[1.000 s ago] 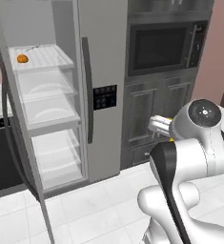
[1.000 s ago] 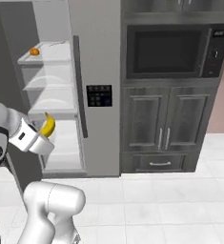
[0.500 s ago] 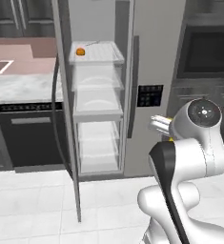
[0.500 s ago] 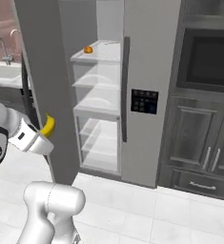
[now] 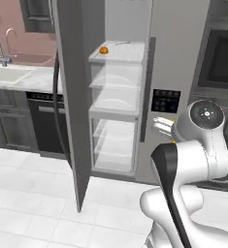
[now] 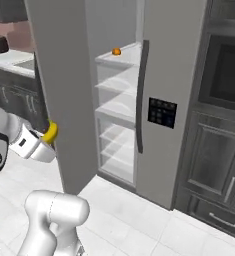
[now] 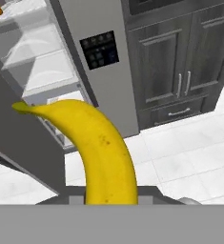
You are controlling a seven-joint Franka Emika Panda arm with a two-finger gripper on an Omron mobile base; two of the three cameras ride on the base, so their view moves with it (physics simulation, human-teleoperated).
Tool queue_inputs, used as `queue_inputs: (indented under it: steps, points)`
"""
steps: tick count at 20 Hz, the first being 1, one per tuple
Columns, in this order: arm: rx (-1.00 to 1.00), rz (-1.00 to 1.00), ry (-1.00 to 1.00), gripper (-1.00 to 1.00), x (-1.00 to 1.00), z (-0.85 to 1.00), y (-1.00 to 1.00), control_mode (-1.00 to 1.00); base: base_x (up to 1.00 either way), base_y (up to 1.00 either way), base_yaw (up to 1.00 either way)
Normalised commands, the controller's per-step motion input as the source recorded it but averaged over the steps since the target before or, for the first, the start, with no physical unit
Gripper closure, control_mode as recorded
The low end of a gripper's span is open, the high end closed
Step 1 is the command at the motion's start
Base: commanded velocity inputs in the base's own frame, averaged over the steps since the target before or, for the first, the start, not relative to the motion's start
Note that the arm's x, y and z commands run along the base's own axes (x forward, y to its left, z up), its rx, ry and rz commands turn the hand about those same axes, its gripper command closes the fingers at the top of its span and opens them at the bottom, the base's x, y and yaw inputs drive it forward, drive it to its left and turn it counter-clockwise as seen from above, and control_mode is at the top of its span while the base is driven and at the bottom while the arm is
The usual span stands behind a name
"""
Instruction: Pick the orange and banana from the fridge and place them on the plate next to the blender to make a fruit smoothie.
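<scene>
Clearly the banana (image 7: 104,152) is clamped in the gripper (image 6: 48,135), its yellow curve rising from the hand toward eleven o'clock in the hand view. Away from it, the orange (image 5: 104,50) sits on the fridge's (image 5: 169,63) top shelf, between ten and eleven o'clock above the open door (image 5: 69,97).

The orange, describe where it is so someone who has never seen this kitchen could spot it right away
Find the tall grey fridge standing with one door swung open, left of the dark built-in oven cabinet. Look at the topmost clear shelf inside it. The orange sits near that shelf's left front corner, a small round bright-orange fruit and the only coloured thing among the pale glass shelves.
</scene>
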Motion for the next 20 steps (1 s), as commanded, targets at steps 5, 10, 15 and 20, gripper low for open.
queue_inputs:
  steps: [5,10,15,20]
  points:
    - [0.0,0.0,0.0,1.0,0.0,0.0,0.0,1.0,0.05,-0.96,0.47]
    - [0.0,0.0,0.0,1.0,0.0,0.0,0.0,1.0,0.0,-0.62,0.53]
    - [0.0,0.0,0.0,1.0,0.0,0.0,0.0,1.0,-0.1,-0.6,0.57]
    - [0.0,0.0,0.0,1.0,0.0,0.0,0.0,1.0,-0.44,-0.59,0.61]
